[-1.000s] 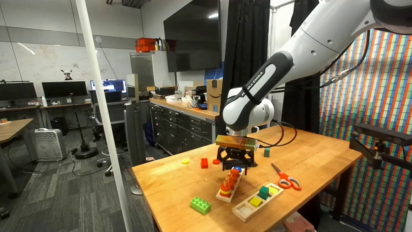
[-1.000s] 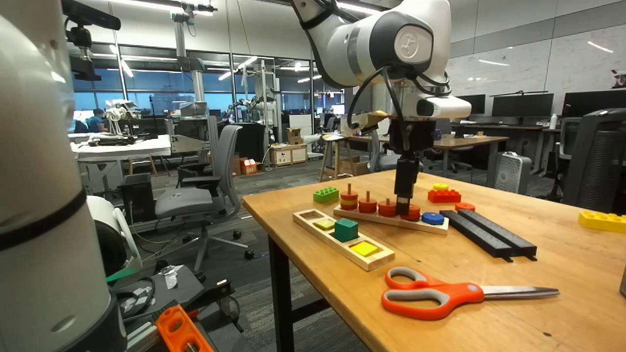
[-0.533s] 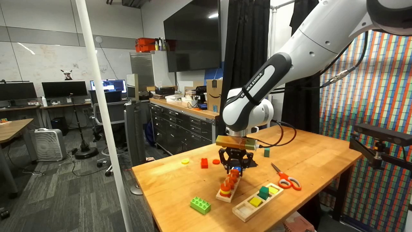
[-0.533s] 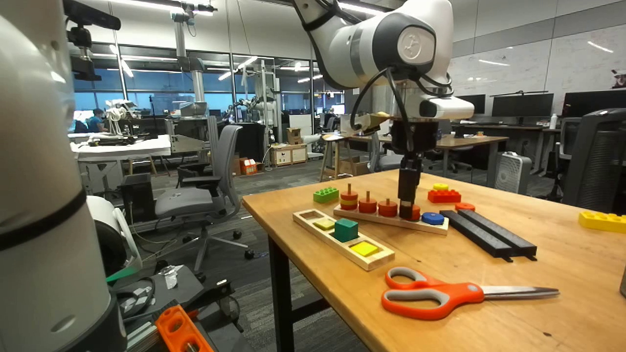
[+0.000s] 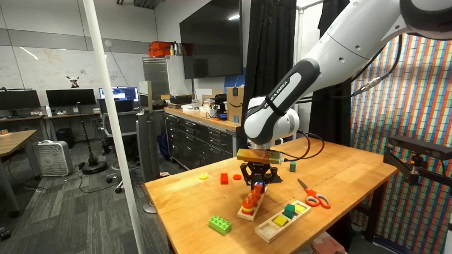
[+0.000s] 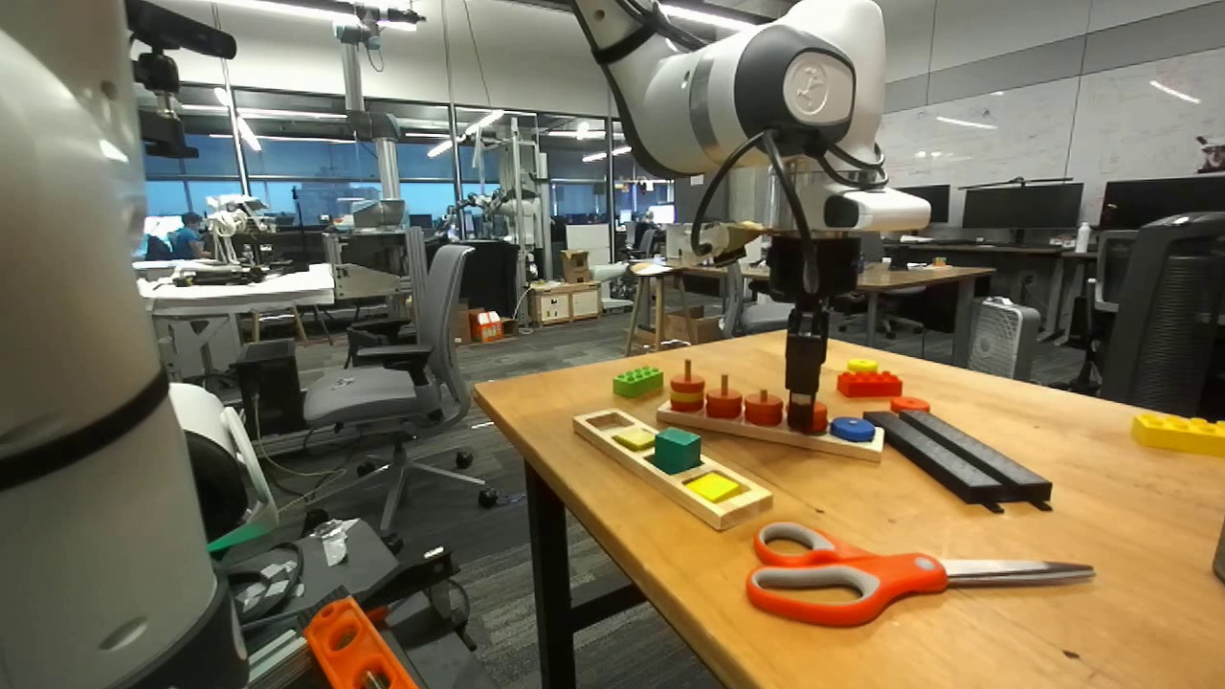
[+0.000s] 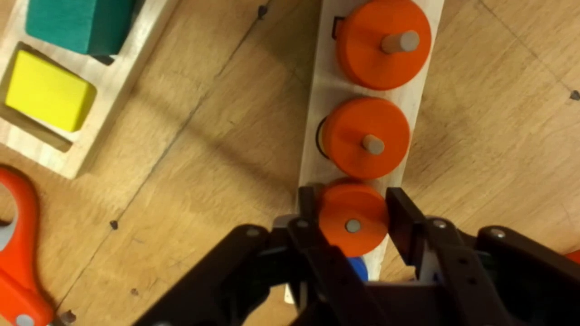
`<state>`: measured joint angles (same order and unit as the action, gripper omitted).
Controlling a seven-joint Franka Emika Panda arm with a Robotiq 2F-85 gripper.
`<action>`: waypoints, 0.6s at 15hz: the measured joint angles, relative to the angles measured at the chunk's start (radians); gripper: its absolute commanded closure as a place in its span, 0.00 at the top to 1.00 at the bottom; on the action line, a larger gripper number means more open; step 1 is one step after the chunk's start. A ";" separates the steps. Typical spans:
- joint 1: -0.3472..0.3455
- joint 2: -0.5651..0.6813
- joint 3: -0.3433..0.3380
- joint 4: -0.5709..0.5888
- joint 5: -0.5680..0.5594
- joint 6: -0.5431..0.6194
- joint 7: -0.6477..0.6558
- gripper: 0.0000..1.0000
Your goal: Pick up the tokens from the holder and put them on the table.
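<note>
The holder (image 7: 312,167) is a pale wooden strip with upright pegs on the table. My gripper (image 7: 351,203) points down over it, its fingers (image 7: 403,217) pressed on both sides of an orange token (image 7: 353,219) that is still around its short peg. Beside that one, a blue token (image 6: 853,429) sits at the holder's end. Toward the opposite end are further orange tokens (image 6: 764,409) and a stack (image 6: 687,392) of orange and yellow ones on the tallest peg. Loose on the table lie an orange disc (image 6: 909,404) and a yellow disc (image 6: 862,366).
A wooden tray (image 6: 746,509) with yellow and green blocks lies close beside the holder. Orange-handled scissors (image 6: 861,579) rest near the table edge. Two black bars (image 6: 957,459), a red brick (image 6: 869,385), a green brick (image 5: 220,224) and a yellow brick (image 6: 1182,433) are also around.
The fingers have come down slightly and closed in from wide apart onto the orange token. The holder has shifted a little along with the gripper.
</note>
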<state>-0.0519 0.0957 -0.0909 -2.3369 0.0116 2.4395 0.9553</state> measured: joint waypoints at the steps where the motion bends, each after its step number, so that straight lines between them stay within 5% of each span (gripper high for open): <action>1: 0.000 -0.001 0.000 0.000 -0.021 0.000 0.016 0.25; 9: 0.010 -0.027 0.004 0.011 -0.126 -0.040 0.095 0.24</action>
<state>-0.0417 0.0690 -0.0871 -2.3261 -0.1139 2.3992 1.0505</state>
